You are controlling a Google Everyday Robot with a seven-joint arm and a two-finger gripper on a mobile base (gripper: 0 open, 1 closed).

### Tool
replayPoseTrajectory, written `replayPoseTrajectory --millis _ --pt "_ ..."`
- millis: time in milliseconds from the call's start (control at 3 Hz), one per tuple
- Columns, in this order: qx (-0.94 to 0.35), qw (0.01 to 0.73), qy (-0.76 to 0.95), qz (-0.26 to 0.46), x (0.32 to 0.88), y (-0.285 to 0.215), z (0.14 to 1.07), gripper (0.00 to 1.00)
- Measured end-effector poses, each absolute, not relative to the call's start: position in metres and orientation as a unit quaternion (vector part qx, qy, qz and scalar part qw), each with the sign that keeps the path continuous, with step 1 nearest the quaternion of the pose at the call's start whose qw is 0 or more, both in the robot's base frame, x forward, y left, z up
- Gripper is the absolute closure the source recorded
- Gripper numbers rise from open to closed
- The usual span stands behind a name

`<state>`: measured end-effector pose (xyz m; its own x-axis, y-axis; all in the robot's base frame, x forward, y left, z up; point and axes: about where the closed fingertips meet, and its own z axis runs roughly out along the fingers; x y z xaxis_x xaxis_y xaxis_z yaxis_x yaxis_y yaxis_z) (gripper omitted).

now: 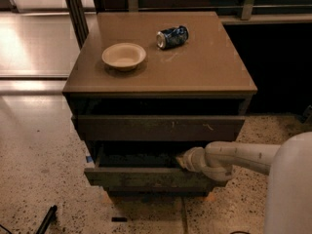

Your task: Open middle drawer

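On the speckled floor (34,179) at the far left, near the bottom edge, lies a slim black object (46,218), too dark to tell what it is. To its right stands the brown table (209,72), a low unit with drawers under its flat top. On the left half of the top sits a pale, shallow bowl (124,56), upright. Right of it and further back, well apart from the bowl, a blue can (172,36) lies on its side.

Under the top, the top drawer (156,127) looks shut or nearly shut, with a dark gap above it. Beneath it the middle drawer (141,176) is pulled partway out, its scuffed dark front standing forward of the one above and its dark inside showing behind the front edge.

The tool (181,161) is at the upper edge of that drawer front, right of its middle, reaching into the opening; whether it is open or closed I cannot tell. The pale arm (243,156) runs from it to the right
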<state>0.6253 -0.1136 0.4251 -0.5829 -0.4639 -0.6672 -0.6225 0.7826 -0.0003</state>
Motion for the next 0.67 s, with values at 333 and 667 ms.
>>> replayPoseTrajectory --millis 333,667 --pt "-0.311 0.308 0.890 0.131 0.6135 -0.1121 0.4061 1.00" --pt "-0.311 0.307 0.890 0.131 0.6141 -0.1121 0.4063 1.00"
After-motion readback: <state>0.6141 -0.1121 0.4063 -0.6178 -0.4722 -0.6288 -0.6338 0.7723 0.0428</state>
